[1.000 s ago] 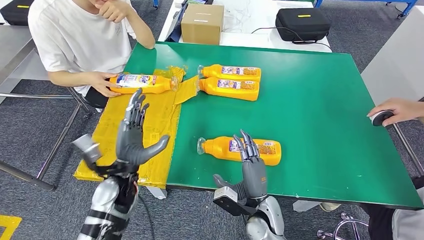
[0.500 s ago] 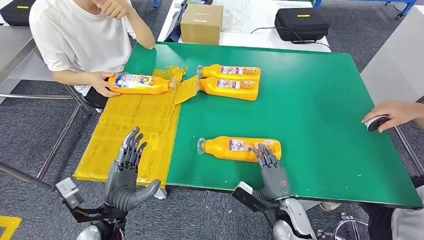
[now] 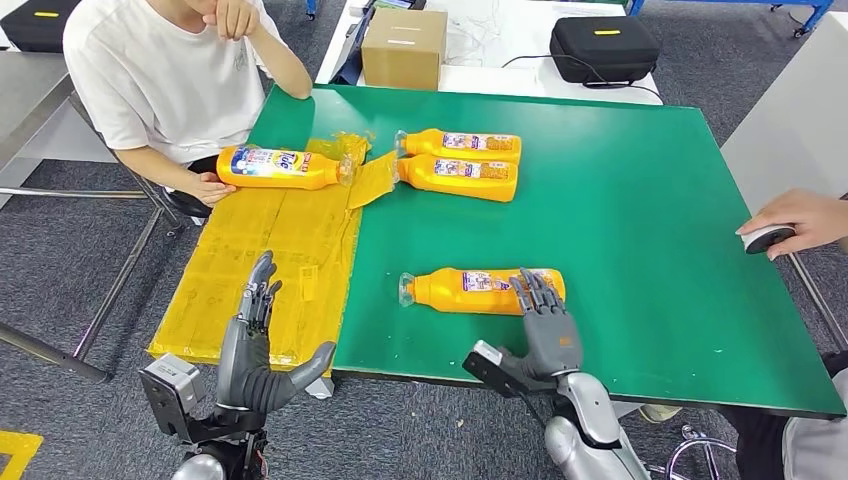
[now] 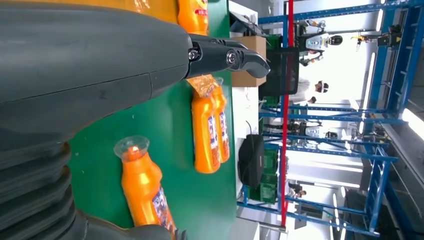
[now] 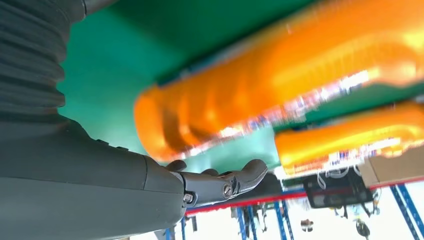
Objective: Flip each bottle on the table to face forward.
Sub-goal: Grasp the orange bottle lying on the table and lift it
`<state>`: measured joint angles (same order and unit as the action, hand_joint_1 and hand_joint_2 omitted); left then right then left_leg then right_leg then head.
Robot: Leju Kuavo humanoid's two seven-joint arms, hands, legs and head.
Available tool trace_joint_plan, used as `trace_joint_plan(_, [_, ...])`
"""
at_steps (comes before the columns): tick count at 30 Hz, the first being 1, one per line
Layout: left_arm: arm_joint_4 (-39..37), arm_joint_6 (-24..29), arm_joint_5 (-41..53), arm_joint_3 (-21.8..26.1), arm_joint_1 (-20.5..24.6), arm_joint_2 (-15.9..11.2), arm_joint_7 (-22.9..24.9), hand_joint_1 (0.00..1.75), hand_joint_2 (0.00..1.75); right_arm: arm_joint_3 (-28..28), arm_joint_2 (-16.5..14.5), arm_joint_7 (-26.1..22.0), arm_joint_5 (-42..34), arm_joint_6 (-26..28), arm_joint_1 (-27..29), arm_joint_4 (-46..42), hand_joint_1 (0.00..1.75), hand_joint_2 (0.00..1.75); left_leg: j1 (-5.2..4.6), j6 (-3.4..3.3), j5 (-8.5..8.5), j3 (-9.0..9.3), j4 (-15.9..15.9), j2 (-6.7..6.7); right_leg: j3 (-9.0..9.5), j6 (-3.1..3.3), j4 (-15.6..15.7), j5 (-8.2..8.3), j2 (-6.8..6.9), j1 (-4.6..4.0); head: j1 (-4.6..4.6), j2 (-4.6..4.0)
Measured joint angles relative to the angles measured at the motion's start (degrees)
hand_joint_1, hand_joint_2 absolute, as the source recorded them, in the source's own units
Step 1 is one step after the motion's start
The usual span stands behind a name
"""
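Three bottles lie on the green counter (image 3: 620, 200) and a fourth on the yellow covering, all apparently unturned: the right hand (image 3: 548, 325), fingers spread, merely touches the nearest bottle (image 3: 480, 290), while the left hand (image 3: 255, 350) hovers released beside it off the counter's edge.

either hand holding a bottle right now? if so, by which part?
Nothing is held. The right hand is open, its fingers at the base end of the near bottle, not closed around it. The left hand is open, off the table.
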<state>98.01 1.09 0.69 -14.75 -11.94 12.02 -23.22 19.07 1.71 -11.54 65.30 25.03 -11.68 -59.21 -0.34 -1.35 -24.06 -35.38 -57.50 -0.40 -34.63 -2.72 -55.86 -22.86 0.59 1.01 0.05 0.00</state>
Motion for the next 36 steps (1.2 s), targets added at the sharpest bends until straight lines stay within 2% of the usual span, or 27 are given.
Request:
trace_joint_plan(6, [0.02, 0.09, -0.93, -0.34, 0.03, 0.00, 0.04, 0.00, 1.75, 1.35, -0.18, 1.73, 1.13, -0.31, -2.37, 0.10, 0.00, 1.75, 0.02, 0.01, 0.01, 0.00, 0.00, 0.00, -0.01, 0.00, -0.02, 0.00, 0.00, -0.02, -0.01, 0.00])
trace_joint_plan(15, [0.99, -0.10, -2.05, -0.33, -0.12, 0.00, 0.28, 0.00, 1.75, 3.03, -0.16, 8.03, 4.60, -1.97, -5.92, 1.39, 0.00, 1.75, 0.01, 0.01, 0.00, -0.03, 0.00, -0.02, -0.02, 0.00, -0.02, -0.01, 0.01, 0.00, -0.01, 0.00])
trace_joint_plan(22, [1.16, -0.19, -1.87, -0.27, -0.84, -0.01, 1.51, 0.00, 1.75, 3.00, 0.22, 12.68, 2.02, -10.99, -8.92, 5.46, 0.00, 1.75, 0.01, 0.01, 0.01, -0.03, 0.00, -0.02, -0.02, -0.01, -0.02, 0.00, 0.01, -0.01, -0.01, 0.00])
trace_joint_plan(28, [1.22, -0.52, -2.19, -0.27, -0.88, -0.02, 2.76, 0.00, 1.75, 3.01, 0.39, 12.66, -0.35, -13.28, -12.70, 11.53, 0.00, 1.75, 0.01, 0.01, 0.01, -0.01, -0.01, 0.01, -0.03, 0.00, -0.02, 0.00, 0.00, -0.01, 0.01, 0.00])
trace_joint_plan(36, [1.16, -0.34, -2.50, -0.27, -0.65, -0.02, 3.51, 0.00, 1.75, 3.01, 0.25, 11.58, -1.64, -13.58, -16.65, 17.77, 0.00, 1.75, 0.01, 0.01, 0.01, 0.03, -0.01, 0.03, 0.01, 0.00, -0.02, 0.00, -0.01, -0.01, 0.00, 0.00])
